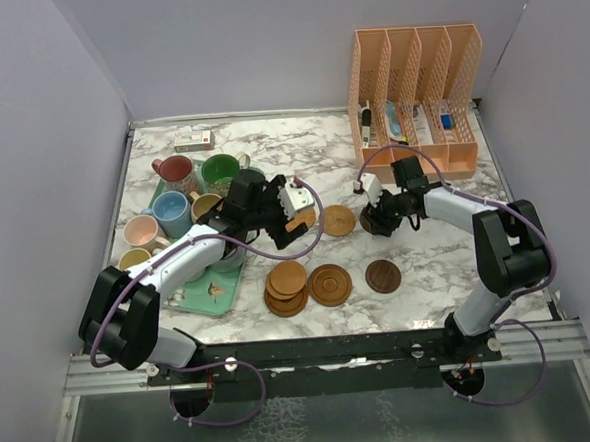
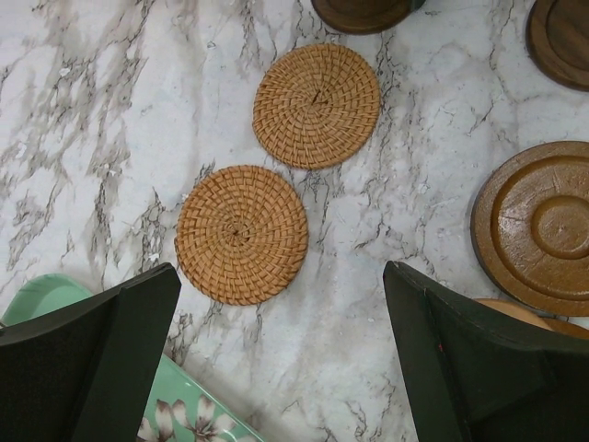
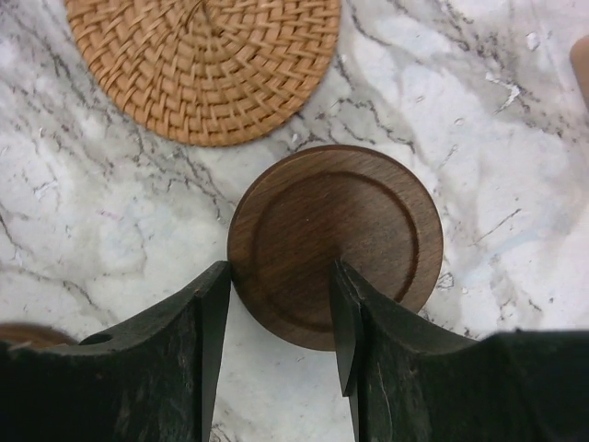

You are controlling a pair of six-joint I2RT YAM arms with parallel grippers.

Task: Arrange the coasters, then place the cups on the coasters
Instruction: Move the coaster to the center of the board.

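right gripper (image 3: 279, 276): we see it low over the dark coaster (image 3: 336, 244) with its jaws part-way apart. One finger stands at the disc's left rim and the other over its face; nothing is clamped between them.
dark coaster: it lies flat on the marble table (image 1: 428, 263), right of centre. It sits just beside the woven coaster (image 3: 202, 64), with a strip of marble between them. We judge that this gap gives each cup its own seat.
left gripper (image 2: 281, 276): its jaws are wide apart and empty. It hangs above the nearer woven coaster (image 2: 242, 235), next to the tray's edge.
stack (image 1: 286, 287): several coasters are piled at front centre, not yet spread out. The ringed coaster (image 1: 330, 284) lies just to the right of the pile.
cups (image 1: 177, 171): they stand upright, mouths up, crowded on the floral tray (image 1: 209, 296) at the left. We judge that they wait there until the discs are laid out.
axis and facing: the coasters are round, so we find no long axis. The dark coaster shows its grooved face upward.
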